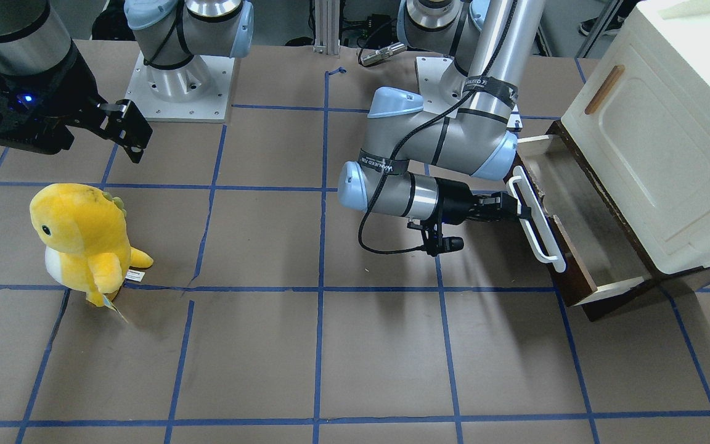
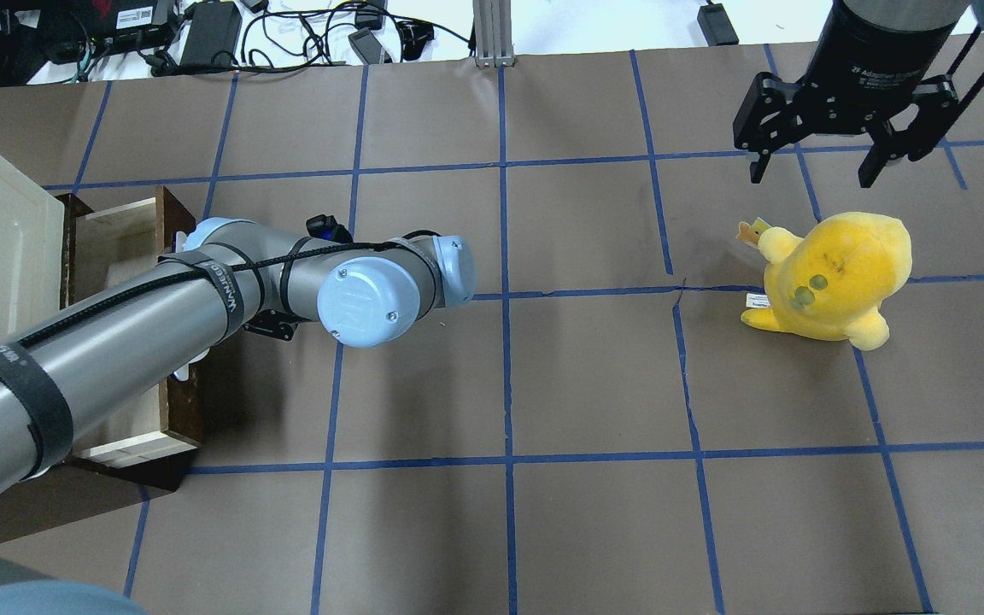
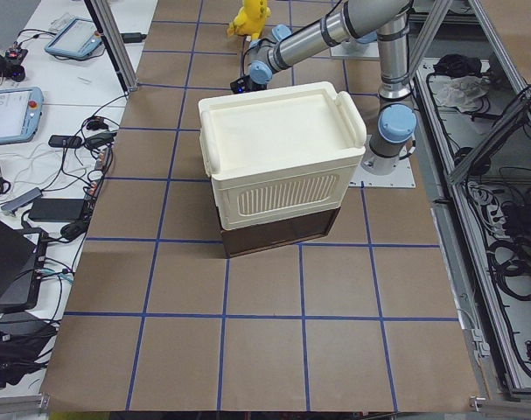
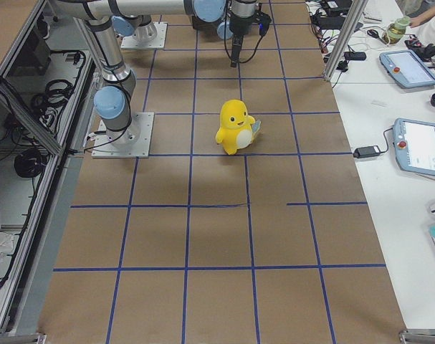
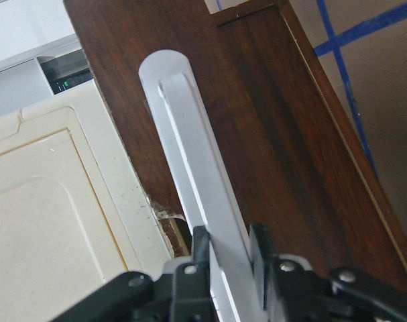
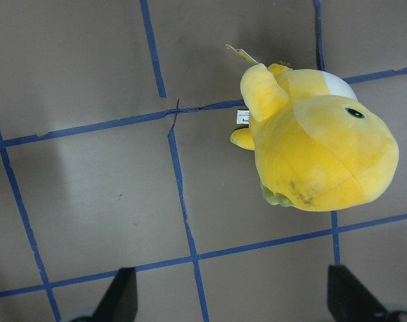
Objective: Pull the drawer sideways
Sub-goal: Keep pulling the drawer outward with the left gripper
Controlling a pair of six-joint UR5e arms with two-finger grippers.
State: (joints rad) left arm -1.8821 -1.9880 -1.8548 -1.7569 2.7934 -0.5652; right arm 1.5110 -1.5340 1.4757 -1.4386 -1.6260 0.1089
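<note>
The drawer [image 1: 577, 209] stands partly pulled out from under the cream cabinet [image 1: 669, 142] at the table's end. It has a dark brown front [image 1: 567, 268] and a long white bar handle [image 1: 540, 228]. My left gripper [image 1: 518, 209] is shut on that handle near its middle. In the left wrist view the two black fingers [image 5: 198, 248] clamp the white handle [image 5: 190, 147] against the brown front [image 5: 270, 134]. In the overhead view my left arm hides most of the drawer [image 2: 116, 231]. My right gripper [image 1: 127, 132] is open and empty, high above the table.
A yellow plush toy [image 1: 84, 240] stands on the brown mat below my right gripper [image 2: 834, 162]; it also shows in the right wrist view [image 6: 317, 147]. The cabinet has a panelled door with a small wooden handle [image 1: 604, 89]. Blue tape lines grid the table.
</note>
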